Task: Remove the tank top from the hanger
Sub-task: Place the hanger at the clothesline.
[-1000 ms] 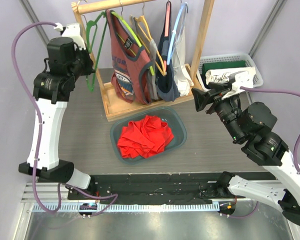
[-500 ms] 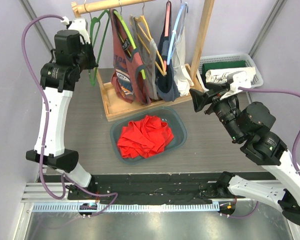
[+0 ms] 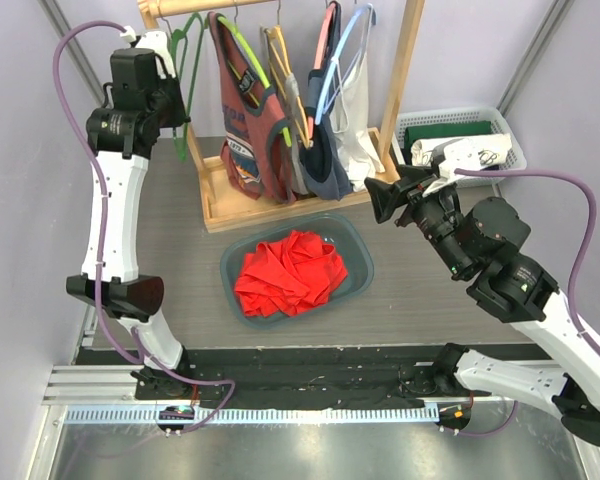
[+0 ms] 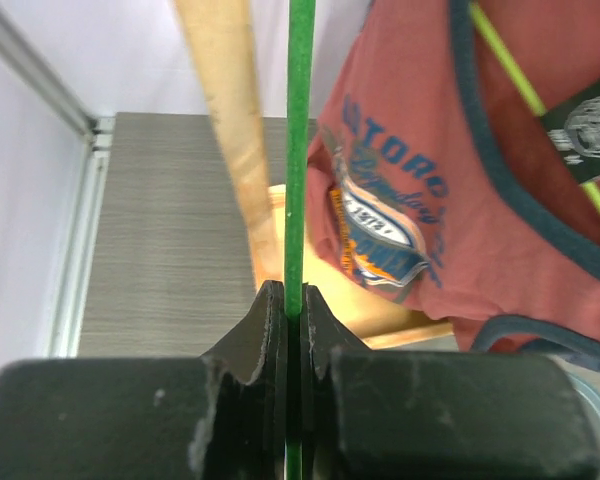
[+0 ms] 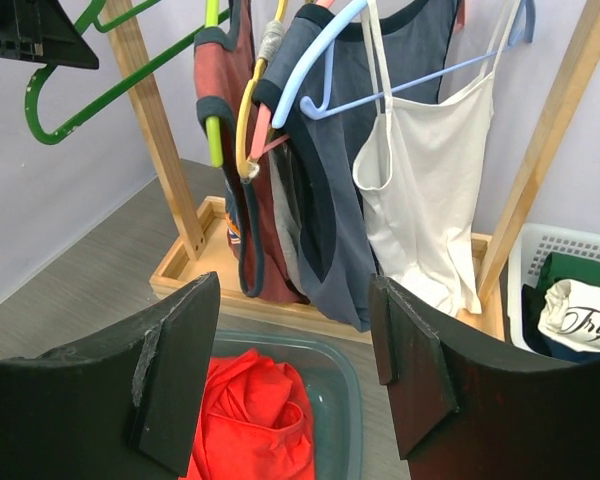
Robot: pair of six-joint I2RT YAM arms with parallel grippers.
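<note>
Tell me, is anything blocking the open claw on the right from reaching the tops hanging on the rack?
Nothing visible does. The right gripper faces the navy tank top and white tank top with only open air between; the bin holding the red garment sits below that path.

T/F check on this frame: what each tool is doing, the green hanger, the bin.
1. The left tool is shut on the green hanger. True.
2. The right tool is open and holds nothing. True.
3. The green hanger carries a tank top. False: it is bare.
4. A red garment lies in the bin. True.
5. The right tool grips the green hanger. False: only the left tool does.
</note>
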